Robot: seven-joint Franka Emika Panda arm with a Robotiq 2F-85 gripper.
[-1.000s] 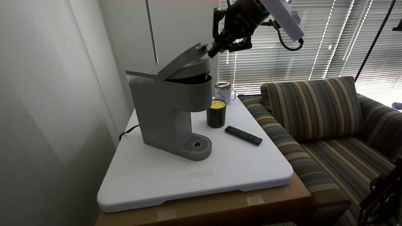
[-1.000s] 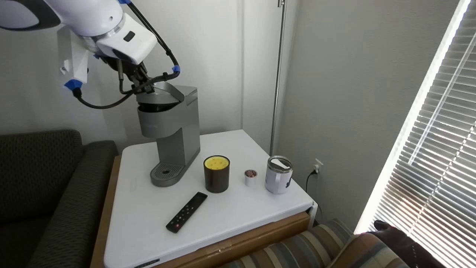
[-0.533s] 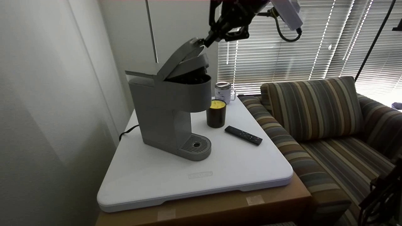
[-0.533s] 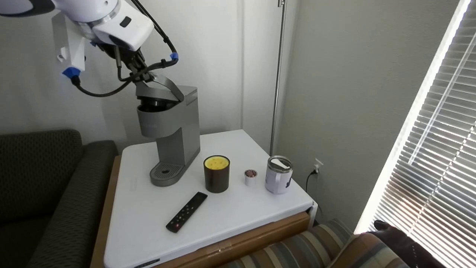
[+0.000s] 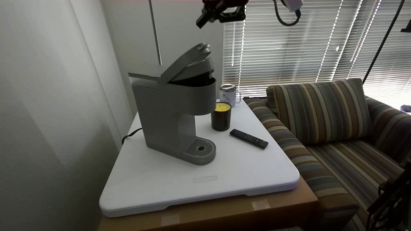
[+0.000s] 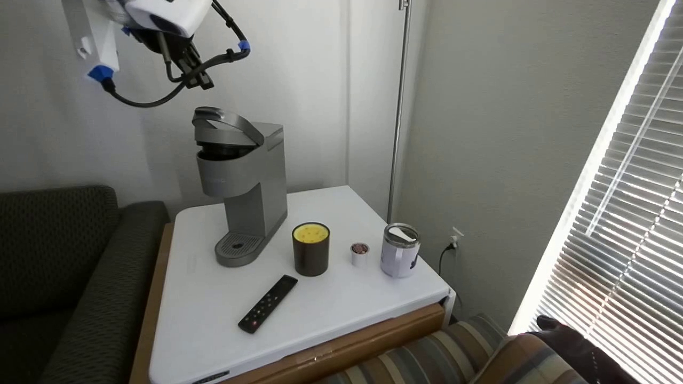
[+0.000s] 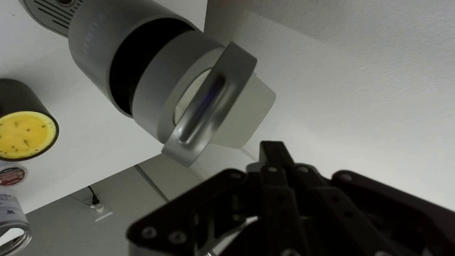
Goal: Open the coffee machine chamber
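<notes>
Evidently, the jaws are pressed together, above and apart from the coffee machine (image 5: 170, 112). Beneath them, its chamber (image 6: 227, 140) stands ajar, the lid (image 5: 184, 61) tilted upward. Farther below them, 1 dark jar (image 6: 311, 258), 1 remote (image 6: 268, 304) and 1 mug (image 6: 398, 261) rest on the worktop (image 6: 347, 304).

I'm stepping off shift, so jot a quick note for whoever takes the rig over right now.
Gripper: shut, nothing in its grasp, above the lid and apart from it in both exterior views.
Coffee machine: upright on the white tabletop.
Done: lid tilted up, dark chamber showing beneath.
Left: maybe nothing, or perhaps raising the lid further; I can't tell whether this is its full opening.
</notes>
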